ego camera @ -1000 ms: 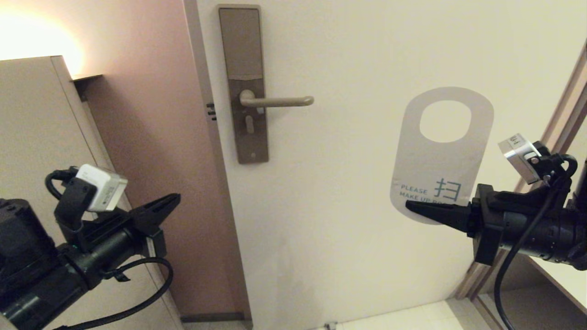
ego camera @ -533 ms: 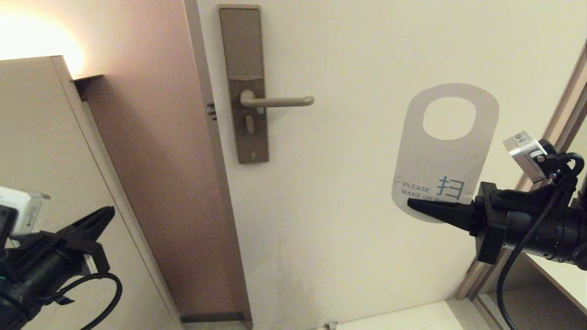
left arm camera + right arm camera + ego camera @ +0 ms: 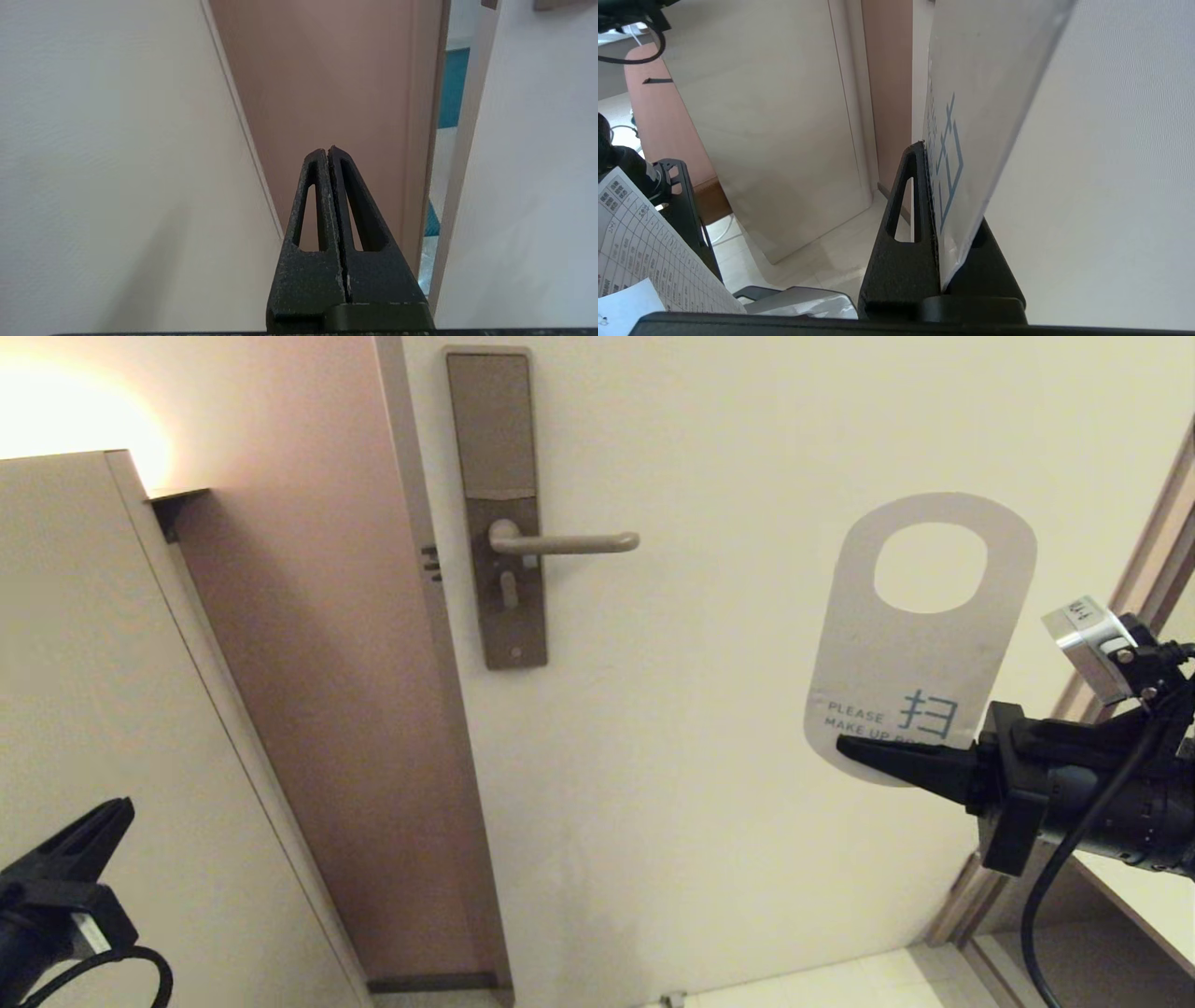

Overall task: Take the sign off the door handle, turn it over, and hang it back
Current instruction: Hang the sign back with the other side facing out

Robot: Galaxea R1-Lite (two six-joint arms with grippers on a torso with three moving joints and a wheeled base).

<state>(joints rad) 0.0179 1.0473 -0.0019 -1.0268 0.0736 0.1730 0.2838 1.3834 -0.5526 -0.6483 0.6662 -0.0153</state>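
The sign (image 3: 910, 644) shows its white "PLEASE MAKE UP ROOM" side and stands upright in the air at the right, oval hole at the top, well right of the door handle (image 3: 565, 542). My right gripper (image 3: 850, 749) is shut on the sign's lower end; in the right wrist view the card (image 3: 971, 116) sits clamped between the fingers (image 3: 910, 196). The handle is bare, a horizontal bronze-grey lever on its tall backplate (image 3: 493, 476). My left gripper (image 3: 117, 812) is low at the left edge, shut and empty, as the left wrist view (image 3: 328, 151) shows.
The cream door (image 3: 728, 756) fills the middle. A beige cabinet (image 3: 103, 691) stands at the left, next to a brown wall strip (image 3: 317, 663). A door frame (image 3: 1153, 551) and shelf edge lie at the right, behind the right arm.
My left arm has drawn back down and to the left, almost out of the head view. My right gripper has raised the sign slightly and shifted it a little right.
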